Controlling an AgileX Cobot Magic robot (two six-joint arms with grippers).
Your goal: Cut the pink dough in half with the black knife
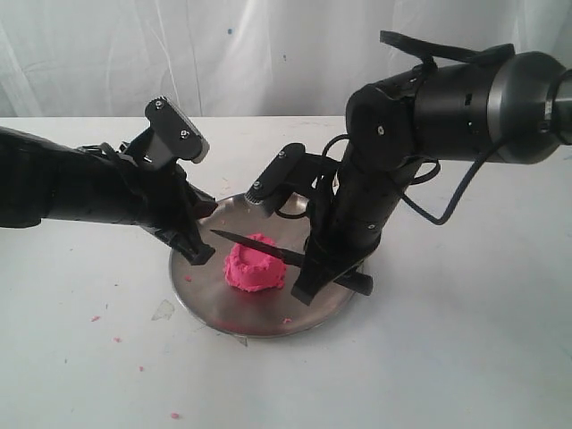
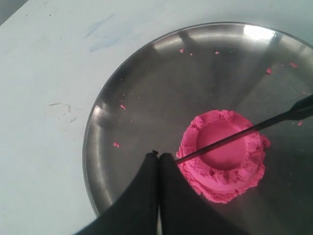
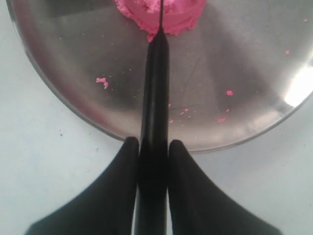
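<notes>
The pink dough point(image 1: 255, 266) is one cup-shaped mound with a ridged rim, sitting in the middle of the steel plate point(image 1: 201, 290). My right gripper point(image 1: 323, 275) is shut on the handle of the black knife point(image 1: 259, 244). The blade lies level across the top of the dough, its tip pointing toward the left arm. In the right wrist view the knife point(image 3: 155, 88) runs from my gripper point(image 3: 153, 146) out to the dough point(image 3: 166, 14). My left gripper point(image 1: 201, 253) is shut and empty at the plate's left side. In its view, the gripper point(image 2: 158, 155) is beside the dough point(image 2: 222, 156) and the blade point(image 2: 234, 137).
Tiny pink crumbs lie on the plate point(image 2: 116, 144) and on the white table point(image 1: 95, 318) in front of it. A white curtain hangs behind the table. The right arm's cable point(image 1: 447, 210) loops above the table at the right.
</notes>
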